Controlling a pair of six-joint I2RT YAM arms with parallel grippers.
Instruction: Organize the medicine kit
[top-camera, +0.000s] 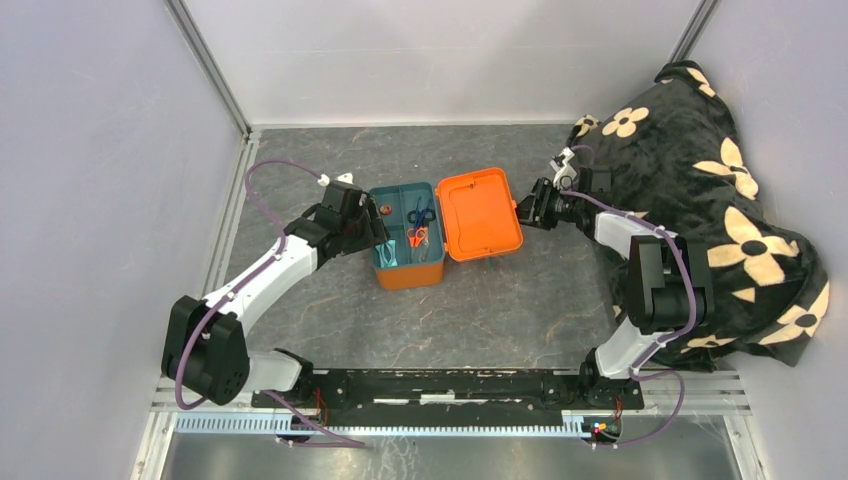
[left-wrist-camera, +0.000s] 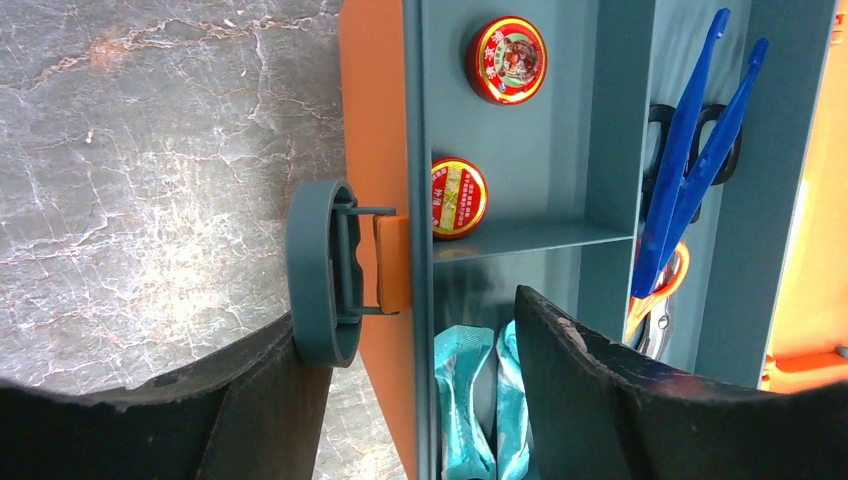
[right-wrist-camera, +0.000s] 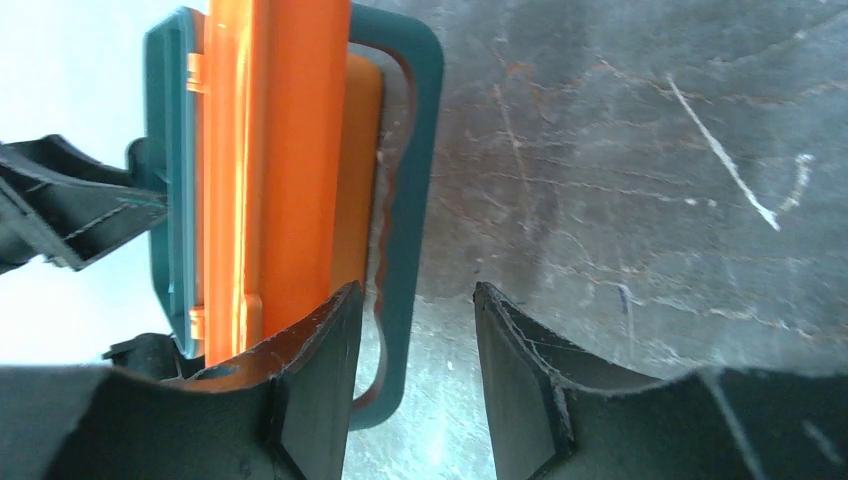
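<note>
The medicine kit (top-camera: 405, 272) is an orange box lying open mid-table, its lid (top-camera: 480, 213) flipped out to the right. A teal tray inside holds two red round tins (left-wrist-camera: 507, 60), blue tweezers (left-wrist-camera: 700, 150), scissors (top-camera: 418, 236) and teal packets (left-wrist-camera: 465, 400). My left gripper (top-camera: 372, 232) is open and straddles the box's left wall (left-wrist-camera: 375, 150): one finger is outside by the teal latch (left-wrist-camera: 318, 270), the other is in the packet compartment. My right gripper (top-camera: 522, 210) is open at the lid's right edge. In the right wrist view the teal handle (right-wrist-camera: 410, 150) runs between its fingers (right-wrist-camera: 320, 360).
A black blanket with cream flowers (top-camera: 700, 200) is heaped along the right side, under and behind the right arm. White walls close in the table at the left, back and right. Grey marbled tabletop (top-camera: 500, 310) shows in front of the box.
</note>
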